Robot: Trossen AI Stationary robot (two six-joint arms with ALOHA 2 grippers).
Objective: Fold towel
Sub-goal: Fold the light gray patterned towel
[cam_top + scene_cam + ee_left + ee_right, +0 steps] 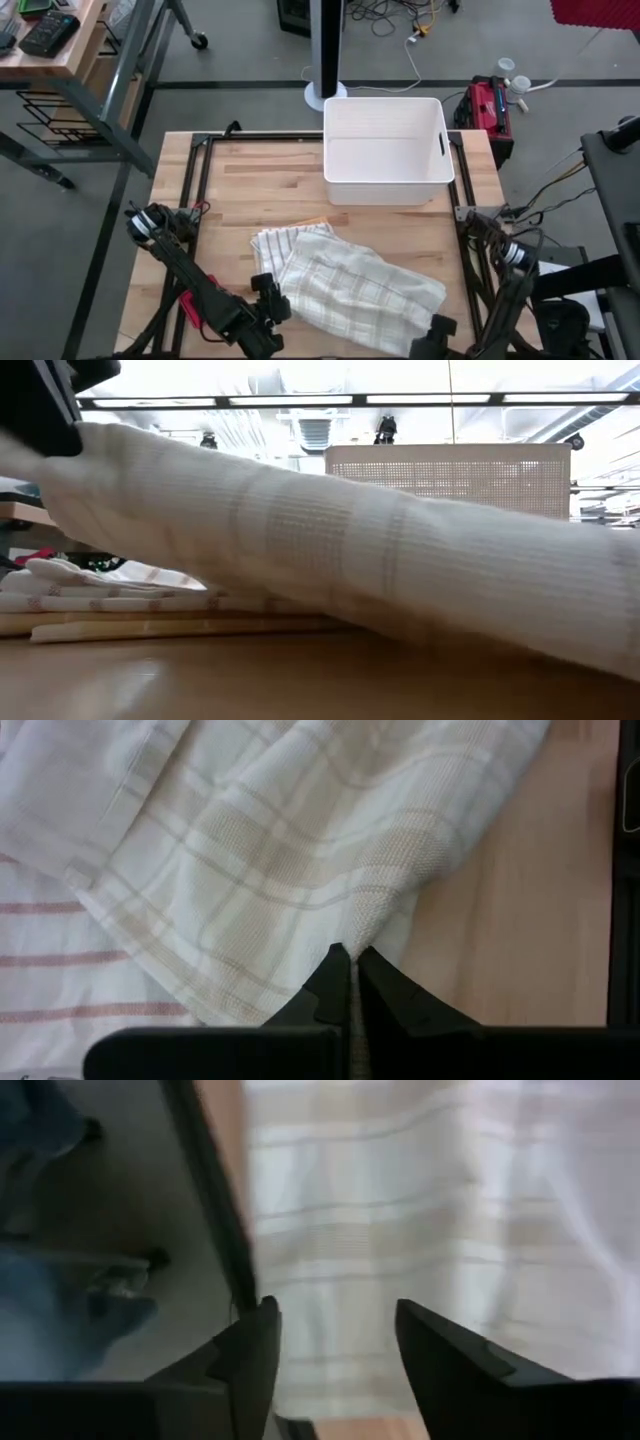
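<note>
A white towel with beige checks (355,290) lies crumpled on the wooden table, partly over a folded white towel with red stripes (285,240). My left gripper (272,300) is at the checked towel's left end and is shut on it; it also shows in the low view (40,400). My right gripper (435,335) is open at the towel's near right end. Its fingers (335,1335) stand apart before the cloth (420,1230), close to the table's edge. My left gripper pinches a bunched edge of the checked towel (378,915) between its two shut fingertips (335,975); one layer or several, I cannot tell. That end of the towel is raised off the table (110,470). The cloth slopes down from there to the table's right (560,610).
A white plastic bin (387,150) stands at the table's far edge, right of centre. The folded striped towels (120,605) lie stacked under the raised end. Bare wood (250,180) shows at the far left. Black frame rails (200,190) run along the table's sides.
</note>
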